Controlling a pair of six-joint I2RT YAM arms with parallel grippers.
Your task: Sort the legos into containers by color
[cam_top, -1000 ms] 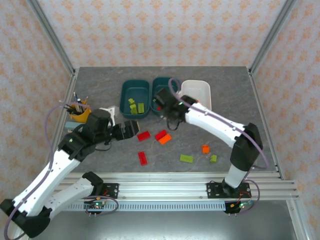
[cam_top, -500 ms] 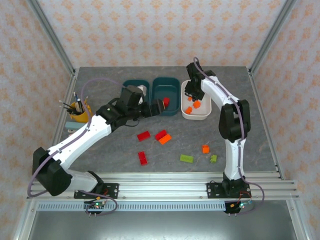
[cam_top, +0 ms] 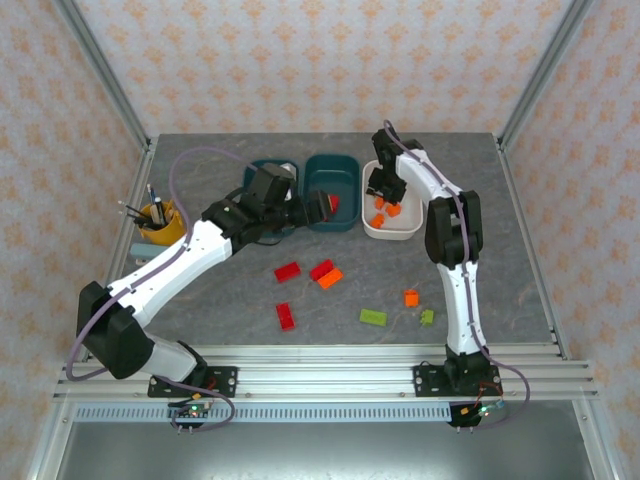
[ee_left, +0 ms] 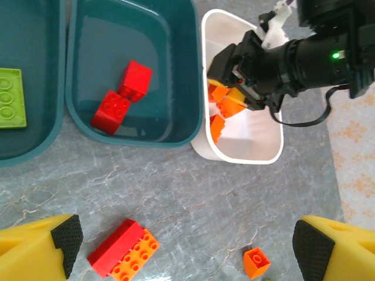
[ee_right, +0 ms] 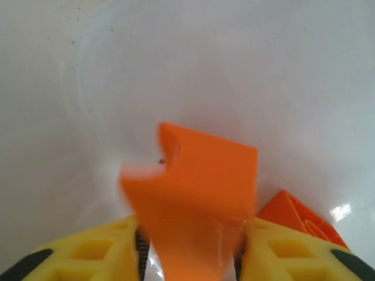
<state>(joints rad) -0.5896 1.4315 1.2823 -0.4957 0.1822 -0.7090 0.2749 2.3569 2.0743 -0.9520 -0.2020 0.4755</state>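
Right gripper (ee_right: 190, 234) straddles an orange lego (ee_right: 199, 187) inside the white tray (ee_right: 281, 70).

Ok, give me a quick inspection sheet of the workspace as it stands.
Surface: grey table, seven loose bricks: three red, two orange, two green.
Job's things: left teal tray holds a green brick; middle teal tray two red bricks; white tray orange bricks.
Clutter: yellow cup of pens.
Grippers: left gripper open, empty, by the middle teal tray; right gripper in the white tray, one orange brick between its fingers, grip unclear.
Cables: purple cables along both arms.
Surroundings: patterned walls, metal frame.
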